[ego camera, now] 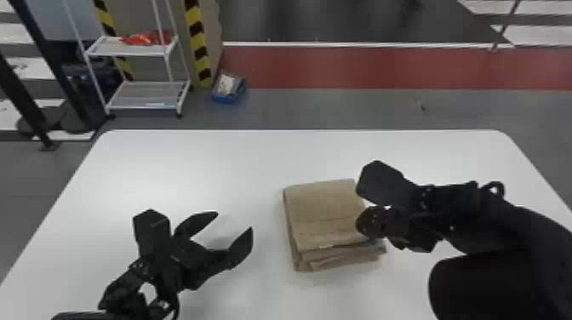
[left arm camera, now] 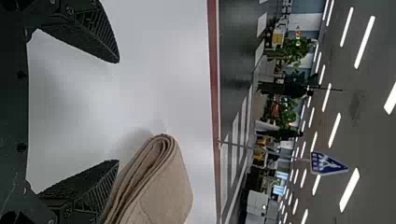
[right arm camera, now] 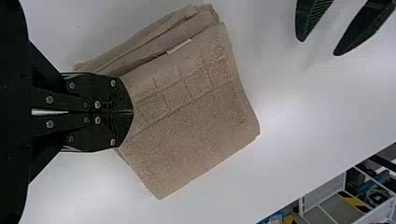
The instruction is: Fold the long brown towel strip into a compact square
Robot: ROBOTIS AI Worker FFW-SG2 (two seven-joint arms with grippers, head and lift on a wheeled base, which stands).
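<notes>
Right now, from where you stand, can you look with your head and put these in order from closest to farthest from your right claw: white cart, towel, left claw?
Nearest to the right claw, in the head view:
1. Towel: right by its fingertips.
2. Left claw: left of the towel.
3. White cart: beyond the table, far left.
</notes>
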